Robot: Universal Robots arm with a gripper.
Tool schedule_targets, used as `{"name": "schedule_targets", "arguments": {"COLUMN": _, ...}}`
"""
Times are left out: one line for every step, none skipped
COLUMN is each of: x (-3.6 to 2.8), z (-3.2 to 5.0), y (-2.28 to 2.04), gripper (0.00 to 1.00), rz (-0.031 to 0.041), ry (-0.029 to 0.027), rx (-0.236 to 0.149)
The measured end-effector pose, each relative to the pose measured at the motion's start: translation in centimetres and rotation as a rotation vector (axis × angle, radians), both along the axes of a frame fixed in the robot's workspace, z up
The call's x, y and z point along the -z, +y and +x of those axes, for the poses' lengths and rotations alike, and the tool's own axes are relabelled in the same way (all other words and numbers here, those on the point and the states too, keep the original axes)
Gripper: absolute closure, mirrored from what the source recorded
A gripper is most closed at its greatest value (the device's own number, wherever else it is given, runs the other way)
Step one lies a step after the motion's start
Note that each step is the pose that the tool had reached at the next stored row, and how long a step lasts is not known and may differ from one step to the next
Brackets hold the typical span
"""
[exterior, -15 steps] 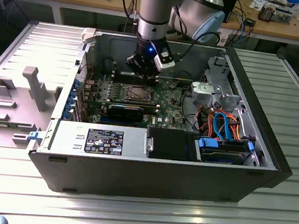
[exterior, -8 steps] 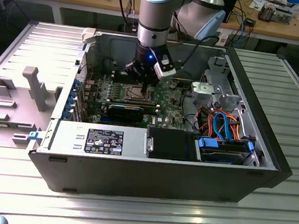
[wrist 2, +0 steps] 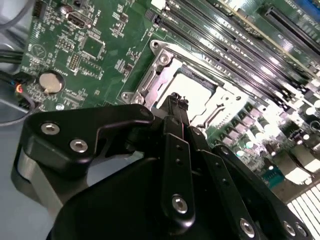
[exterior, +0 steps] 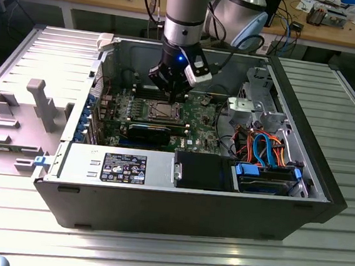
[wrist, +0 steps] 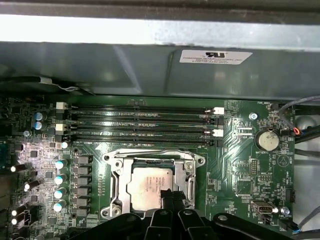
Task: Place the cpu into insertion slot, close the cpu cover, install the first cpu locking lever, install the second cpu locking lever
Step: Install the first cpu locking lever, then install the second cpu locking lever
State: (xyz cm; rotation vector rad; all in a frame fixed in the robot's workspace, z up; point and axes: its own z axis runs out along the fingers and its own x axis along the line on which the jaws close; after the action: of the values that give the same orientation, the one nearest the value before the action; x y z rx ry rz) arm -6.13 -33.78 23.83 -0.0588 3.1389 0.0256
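While the arm hangs inside the open computer case (exterior: 323, 185), the gripper (wrist 2: 177, 102) sits low over the insertion slot (wrist: 154, 184) with its jaws drawn together, holding nothing. The cpu (wrist: 149, 186) lies seated in the slot, the cpu cover (wrist: 187, 172) down around it, memory slots (wrist: 140, 120) at twelve o'clock.

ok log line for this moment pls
hand: just above cpu cover | cpu: seated in insertion slot | cover: down
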Motion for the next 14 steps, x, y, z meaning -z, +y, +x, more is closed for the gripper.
{"name": "schedule_targets", "arguments": {"x": 0.0, "z": 0.0, "y": 0.0, "gripper": 0.89, "rz": 0.0, "ry": 0.0, "rx": 0.0}}
{"name": "schedule_targets", "arguments": {"x": 0.0, "z": 0.0, "y": 0.0, "gripper": 0.89, "rz": 0.0, "ry": 0.0, "rx": 0.0}}
{"name": "schedule_targets", "arguments": {"x": -0.02, "z": 0.0, "y": 0.0, "gripper": 0.89, "rz": -0.0002, "ry": 0.0001, "rx": 0.0}}
{"name": "schedule_targets", "arguments": {"x": -0.02, "z": 0.0, "y": 0.0, "gripper": 0.89, "rz": -0.0002, "ry": 0.0001, "rx": 0.0}}
{"name": "schedule_targets", "arguments": {"x": -0.02, "z": 0.0, "y": 0.0, "gripper": 0.89, "rz": -0.0001, "ry": 0.0001, "rx": 0.0}}
{"name": "schedule_targets", "arguments": {"x": -0.03, "z": 0.0, "y": 0.0, "gripper": 0.89, "rz": -0.0002, "ry": 0.0002, "rx": 0.0}}
{"name": "schedule_targets", "arguments": {"x": -0.03, "z": 0.0, "y": 0.0, "gripper": 0.89, "rz": -0.0002, "ry": 0.0001, "rx": 0.0}}
{"name": "schedule_targets", "arguments": {"x": -0.03, "z": 0.0, "y": 0.0, "gripper": 0.89, "rz": -0.0001, "ry": 0.0001, "rx": 0.0}}
{"name": "schedule_targets", "arguments": {"x": -0.03, "z": 0.0, "y": 0.0, "gripper": 0.89, "rz": -0.0002, "ry": 0.0001, "rx": 0.0}}
{"name": "schedule_targets", "arguments": {"x": -0.04, "z": 0.0, "y": 0.0, "gripper": 0.89, "rz": -0.0002, "ry": 0.0002, "rx": 0.0}}
{"name": "schedule_targets", "arguments": {"x": -0.04, "z": 0.0, "y": 0.0, "gripper": 0.89, "rz": -0.0002, "ry": 0.0002, "rx": 0.0}}
{"name": "schedule_targets", "arguments": {"x": -0.06, "z": 0.0, "y": -0.06, "gripper": 0.89, "rz": -0.0006, "ry": 0.0004, "rx": 0.0}}
{"name": "schedule_targets", "arguments": {"x": -0.05, "z": 0.0, "y": -0.17, "gripper": 0.89, "rz": -0.0004, "ry": 0.0003, "rx": 0.0}}
{"name": "schedule_targets", "arguments": {"x": -0.03, "z": 0.0, "y": -0.31, "gripper": 0.89, "rz": -0.0002, "ry": 0.0002, "rx": 0.0}}
